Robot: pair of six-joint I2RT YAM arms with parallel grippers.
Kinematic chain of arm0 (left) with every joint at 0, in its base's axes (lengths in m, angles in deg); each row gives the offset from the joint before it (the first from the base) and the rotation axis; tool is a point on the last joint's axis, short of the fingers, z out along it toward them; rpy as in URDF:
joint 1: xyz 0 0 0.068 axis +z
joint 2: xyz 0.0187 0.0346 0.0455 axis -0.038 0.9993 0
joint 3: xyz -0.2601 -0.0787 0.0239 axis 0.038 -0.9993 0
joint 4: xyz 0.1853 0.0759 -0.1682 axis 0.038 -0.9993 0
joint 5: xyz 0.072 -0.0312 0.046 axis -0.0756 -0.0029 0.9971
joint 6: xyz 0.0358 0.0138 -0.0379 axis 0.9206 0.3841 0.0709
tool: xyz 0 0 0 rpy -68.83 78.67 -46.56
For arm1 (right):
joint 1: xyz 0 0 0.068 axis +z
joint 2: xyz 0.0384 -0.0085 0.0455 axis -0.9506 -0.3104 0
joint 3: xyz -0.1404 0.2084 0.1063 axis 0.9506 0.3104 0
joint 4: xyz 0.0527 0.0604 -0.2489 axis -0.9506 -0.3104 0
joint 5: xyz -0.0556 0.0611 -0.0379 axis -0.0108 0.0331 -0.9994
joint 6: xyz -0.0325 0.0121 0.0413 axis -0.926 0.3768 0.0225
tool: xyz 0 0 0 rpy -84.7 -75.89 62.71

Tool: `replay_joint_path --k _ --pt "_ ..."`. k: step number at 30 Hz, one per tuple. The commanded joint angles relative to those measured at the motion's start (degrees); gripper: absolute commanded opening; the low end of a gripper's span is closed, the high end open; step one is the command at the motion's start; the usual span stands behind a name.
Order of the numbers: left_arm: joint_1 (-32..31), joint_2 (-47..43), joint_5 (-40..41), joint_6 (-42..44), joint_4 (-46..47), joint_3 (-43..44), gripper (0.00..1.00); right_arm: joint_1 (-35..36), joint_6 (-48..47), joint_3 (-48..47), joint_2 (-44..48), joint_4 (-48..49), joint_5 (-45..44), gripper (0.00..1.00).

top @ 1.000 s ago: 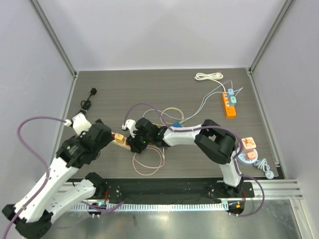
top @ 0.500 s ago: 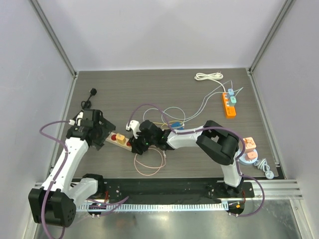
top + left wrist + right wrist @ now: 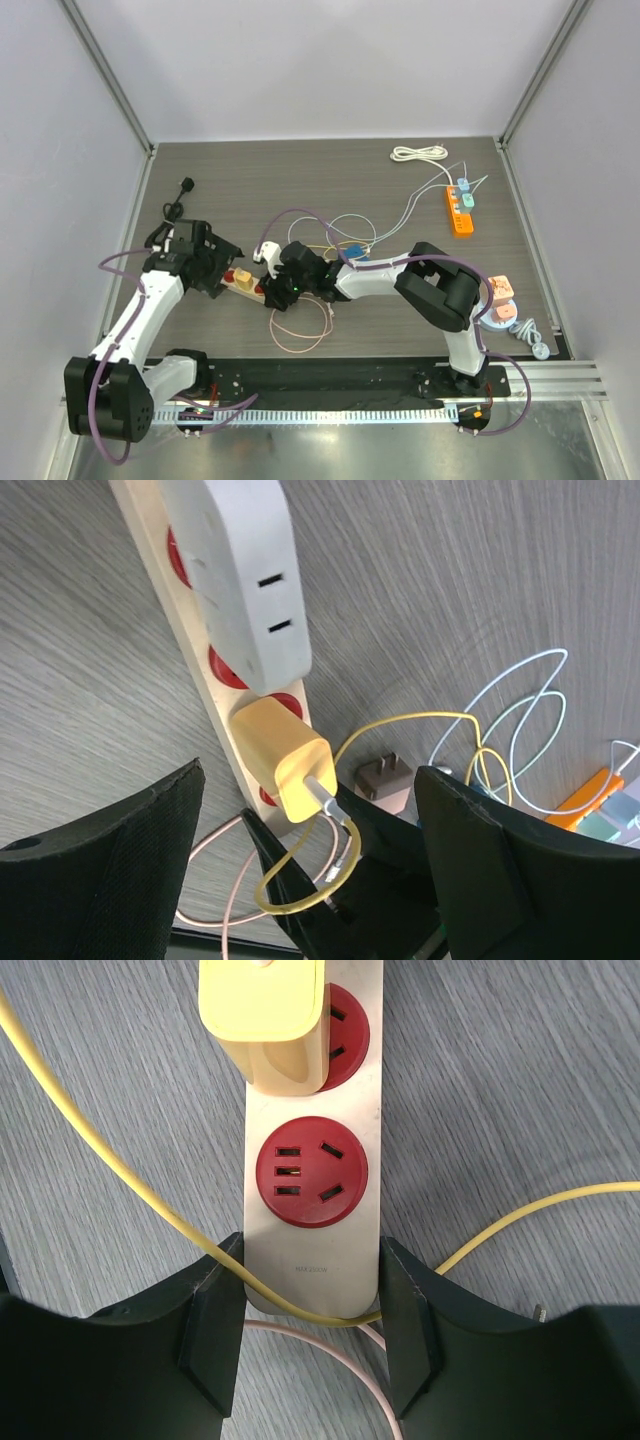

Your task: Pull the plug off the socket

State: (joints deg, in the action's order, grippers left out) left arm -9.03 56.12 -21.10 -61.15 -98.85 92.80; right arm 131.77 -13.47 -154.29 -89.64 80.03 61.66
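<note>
A cream socket strip (image 3: pixel 312 1250) with red outlets lies on the table. A yellow plug (image 3: pixel 283 755) with a yellow cable (image 3: pixel 120 1175) sits in one outlet, and a white adapter (image 3: pixel 243 580) sits further along. My left gripper (image 3: pixel 300 855) is open, its fingers (image 3: pixel 110 870) on either side of the yellow plug and clear of it. My right gripper (image 3: pixel 310 1310) is shut on the strip's end, its pads (image 3: pixel 212 1330) pressed against both sides. In the top view the left gripper (image 3: pixel 213 265) and right gripper (image 3: pixel 272 290) face each other across the strip (image 3: pixel 243 284).
A pink cable loop (image 3: pixel 300 325) lies just in front of the strip, and a brown plug (image 3: pixel 388 778) beside it. An orange power strip (image 3: pixel 458 210) with blue plugs, a white coiled cable (image 3: pixel 418 153) and a black plug (image 3: pixel 185 185) lie further back. Thin wires (image 3: pixel 345 232) cross the middle.
My left arm has dropped low to the table and moved in on the strip's left end, its jaws narrowing a little. The right gripper has kept its hold on the strip.
</note>
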Motion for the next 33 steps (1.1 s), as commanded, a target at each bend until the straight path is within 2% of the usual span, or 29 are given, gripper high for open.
replay_joint_path --k 1,2,3,5,6,8,13,16,22,27,33 --pt "0.3 -1.2 3.1 0.7 0.4 0.4 0.87 0.4 0.8 0.0 2.1 -2.9 1.4 0.23" --pt "0.6 -1.9 6.5 1.6 -1.6 0.8 0.87 0.5 0.4 -0.4 2.2 -3.3 1.1 0.29" --pt "0.7 -3.3 8.2 2.4 -2.6 1.5 0.87 0.6 -0.4 -0.4 2.6 -3.4 0.8 0.40" --pt "0.8 -4.8 13.6 5.2 -5.2 3.4 0.86 0.7 -0.7 -1.4 2.8 -4.7 0.0 0.48" --pt "0.7 -5.4 15.0 6.0 -5.5 3.8 0.86 0.9 -0.8 -2.0 2.8 -5.4 0.3 0.57" --pt "1.0 -7.0 16.3 8.2 -5.6 3.6 0.86 1.4 -1.1 -2.9 3.1 -6.6 0.8 0.64" --pt "2.6 -5.7 12.8 8.1 -2.0 0.0 0.88 2.9 -1.8 -6.4 3.5 -10.7 -2.2 0.78" --pt "4.6 -5.2 9.0 7.9 0.9 -1.1 0.91 3.3 -1.8 -8.3 3.5 -13.0 -3.1 0.80" --pt "6.4 -0.2 6.8 8.6 4.4 -1.4 0.97 3.9 -1.8 -12.9 1.5 -14.1 -6.1 0.83" --pt "6.5 6.9 4.7 7.5 8.2 -1.7 0.96 4.4 -1.8 -20.3 -1.7 -18.0 -7.5 0.80" --pt "6.5 15.8 4.7 6.1 10.0 -0.1 0.92 4.7 -4.0 -23.3 -3.9 -19.2 -7.3 0.75"
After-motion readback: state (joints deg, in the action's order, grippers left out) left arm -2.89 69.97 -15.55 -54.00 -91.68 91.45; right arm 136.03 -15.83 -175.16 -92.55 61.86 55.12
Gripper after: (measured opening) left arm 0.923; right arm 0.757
